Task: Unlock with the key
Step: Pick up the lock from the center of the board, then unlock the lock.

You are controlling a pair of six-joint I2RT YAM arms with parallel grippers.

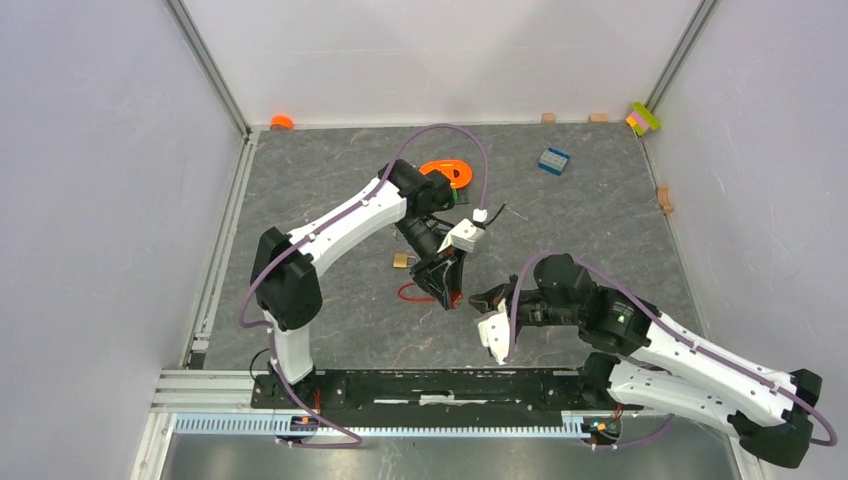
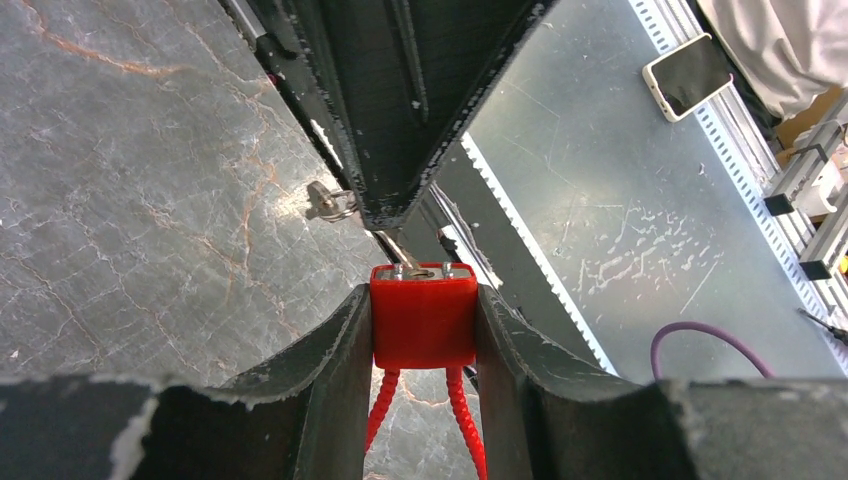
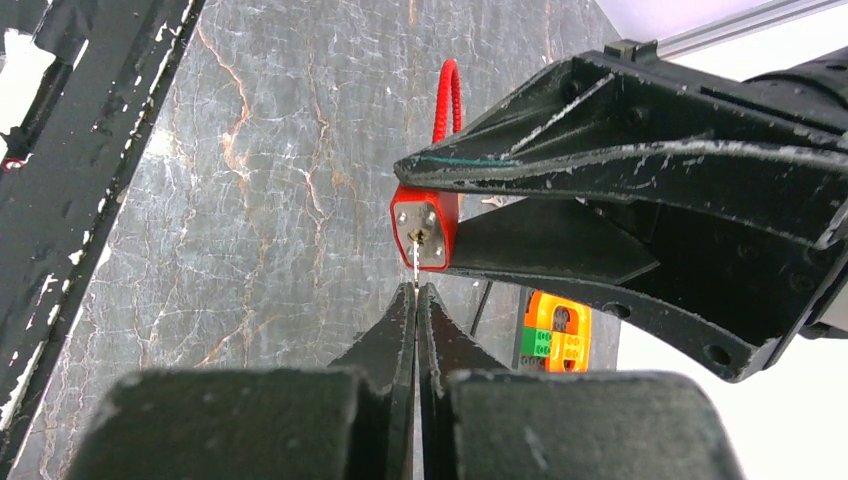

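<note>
While the L gripper [image 2: 424,298] clamps the red padlock [image 3: 430,215] over the table [image 1: 330,180] and the R gripper [image 3: 417,303] pinches the key [image 3: 416,264], tip in the keyway [image 3: 421,238], you're at insertion. Next: seat fully, then rotate, no side load.

Red padlock [image 3: 428,228], ribbed red cable shackle [image 2: 380,410] trailing behind; thin silver key [image 3: 416,264] tip in its keyhole [image 3: 419,238].

padlock [image 2: 423,315] between left claw [image 1: 449,292] fingers, key [image 3: 415,262] in right claw [image 3: 418,298], key tip in padlock keyhole, right claw just before left claw, table [image 1: 600,220] below both
</note>
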